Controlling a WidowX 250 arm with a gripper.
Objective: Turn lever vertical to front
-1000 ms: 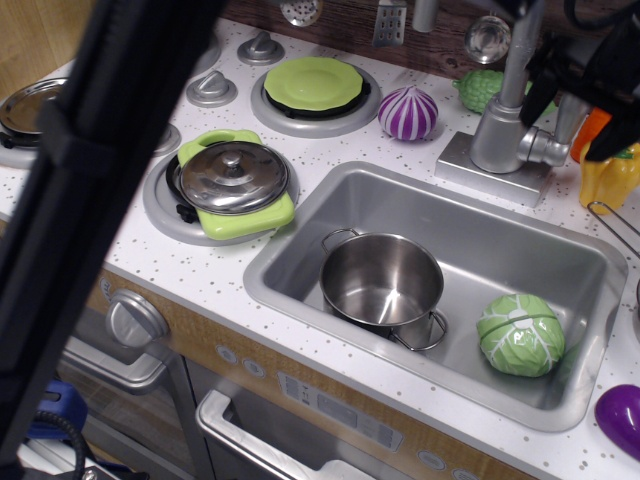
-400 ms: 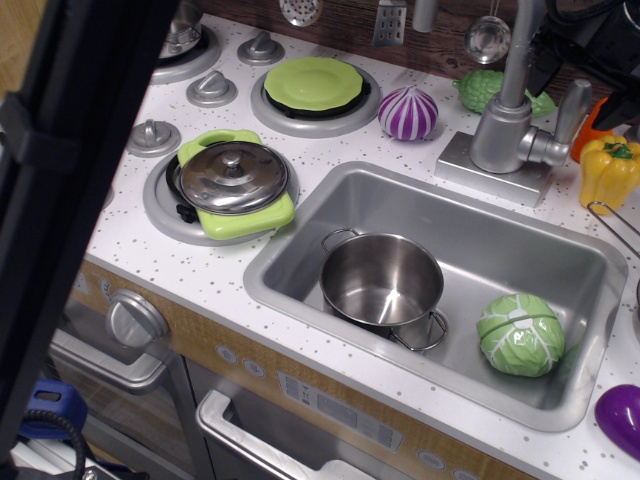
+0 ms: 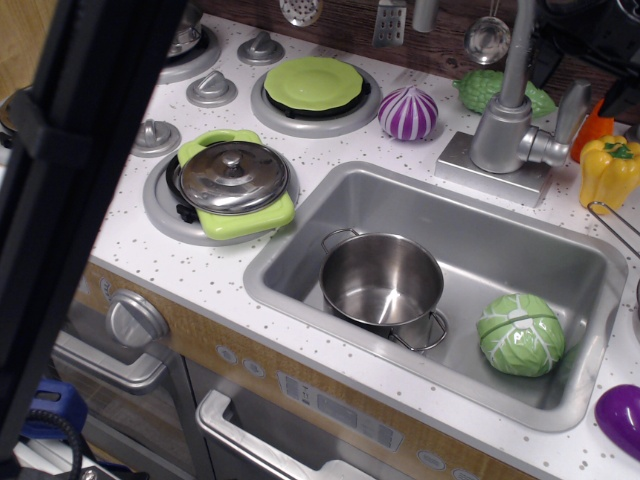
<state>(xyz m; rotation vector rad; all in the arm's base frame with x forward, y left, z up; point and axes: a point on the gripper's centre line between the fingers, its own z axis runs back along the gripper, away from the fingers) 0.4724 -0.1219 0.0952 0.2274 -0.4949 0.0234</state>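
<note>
Apparently undone: lever (image 3: 570, 108) at the tabletop's (image 3: 200, 270) far right corner stands upright, not tipped forward.

Lever juts from the right side of the faucet (image 3: 502, 120) body, behind the sink (image 3: 300, 270), pointing up with a slight lean. Hand (image 3: 585, 45) is a dark mass just above and behind it, seemingly not touching; open or closed, cannot tell. Judged: whole turn to front remains.

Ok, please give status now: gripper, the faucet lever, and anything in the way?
Gripper above lever, top right, partly out of frame; jaw state unclear. Lever standing upright beside faucet, untouched. Yellow pepper close on its right.
</note>
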